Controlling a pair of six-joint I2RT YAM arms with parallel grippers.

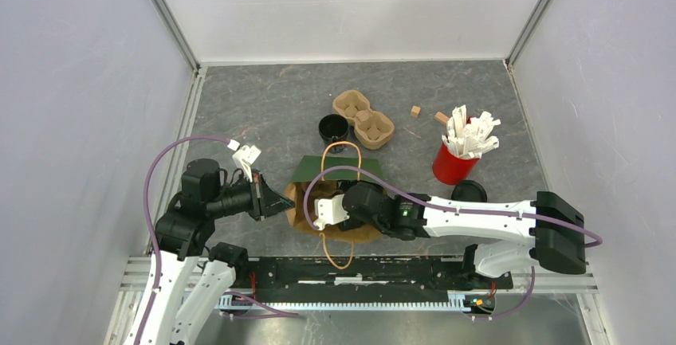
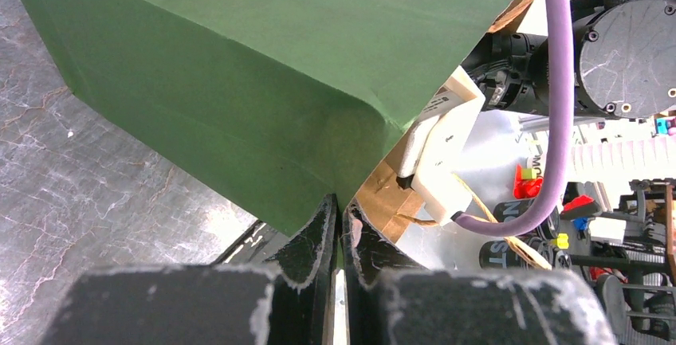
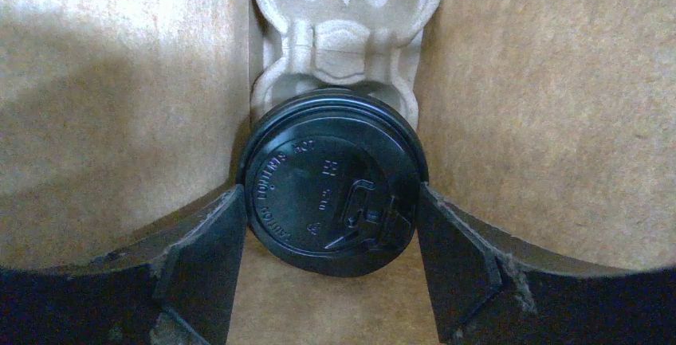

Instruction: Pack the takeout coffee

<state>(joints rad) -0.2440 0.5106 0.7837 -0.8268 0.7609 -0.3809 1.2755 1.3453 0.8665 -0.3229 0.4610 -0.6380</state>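
The takeout coffee point(image 3: 331, 194), a black cup with a round black lid, stands inside the paper bag point(image 3: 526, 82). It sits against a brown pulp tray point(image 3: 343, 26) that is also in the bag. My right gripper point(image 3: 331, 209) is down in the bag, its fingers point(image 3: 207, 241) pressed on both sides of the lid. In the top view the bag point(image 1: 327, 171) is green outside and brown inside, and hides those fingers. My left gripper point(image 2: 341, 209) is shut on the bag's edge point(image 2: 239, 66) and holds its left side point(image 1: 279, 200).
A second pulp carrier tray point(image 1: 363, 118) and an open black cup point(image 1: 333, 128) lie behind the bag. A red cup of white sticks point(image 1: 454, 162) stands to the right with a black round object point(image 1: 469, 191) by it. Two small wooden blocks point(image 1: 414, 111) lie at the back.
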